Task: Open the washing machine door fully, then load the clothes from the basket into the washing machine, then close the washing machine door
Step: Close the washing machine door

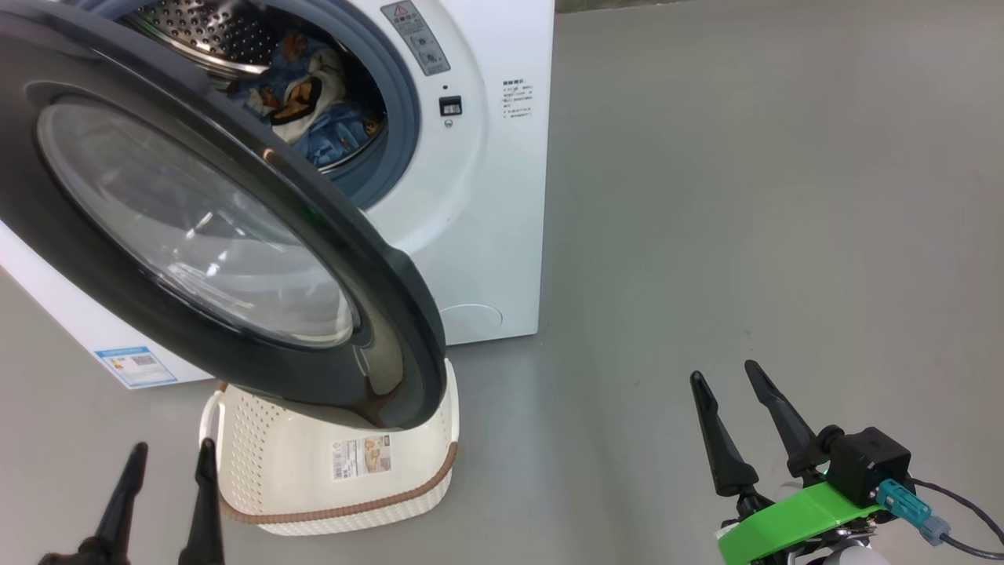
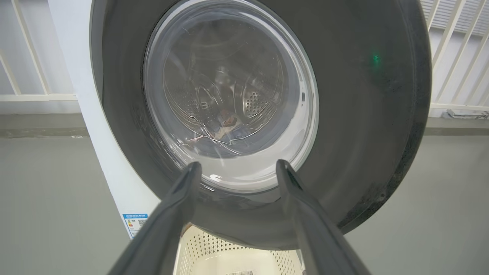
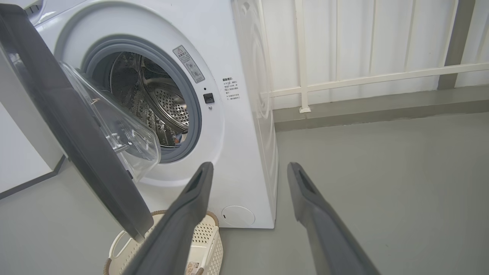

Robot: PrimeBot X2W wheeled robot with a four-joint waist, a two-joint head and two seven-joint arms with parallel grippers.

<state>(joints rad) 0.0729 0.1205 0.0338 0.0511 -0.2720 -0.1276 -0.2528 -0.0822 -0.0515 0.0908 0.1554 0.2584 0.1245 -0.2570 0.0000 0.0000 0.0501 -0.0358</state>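
The washing machine (image 1: pixel 478 196) stands with its door (image 1: pixel 196 235) swung partly open, the black rim and glass bowl hanging over the basket (image 1: pixel 337 471). Blue clothes (image 1: pixel 310 98) with bear prints lie inside the steel drum. The cream basket sits on the floor below the door, and what shows of its inside is bare. My left gripper (image 1: pixel 171 455) is open at the lower left, just left of the basket, its fingers (image 2: pixel 183 191) pointing at the door (image 2: pixel 267 114) glass. My right gripper (image 1: pixel 725 377) is open at the lower right, well clear of the machine (image 3: pixel 244 126).
Grey floor (image 1: pixel 745 196) spreads to the right of the machine. A white railing and wall (image 3: pixel 363 76) run behind it. The basket (image 3: pixel 206 244) lies under the door's (image 3: pixel 76 133) lower edge. A blue energy sticker (image 1: pixel 135 366) marks the machine's lower left front.
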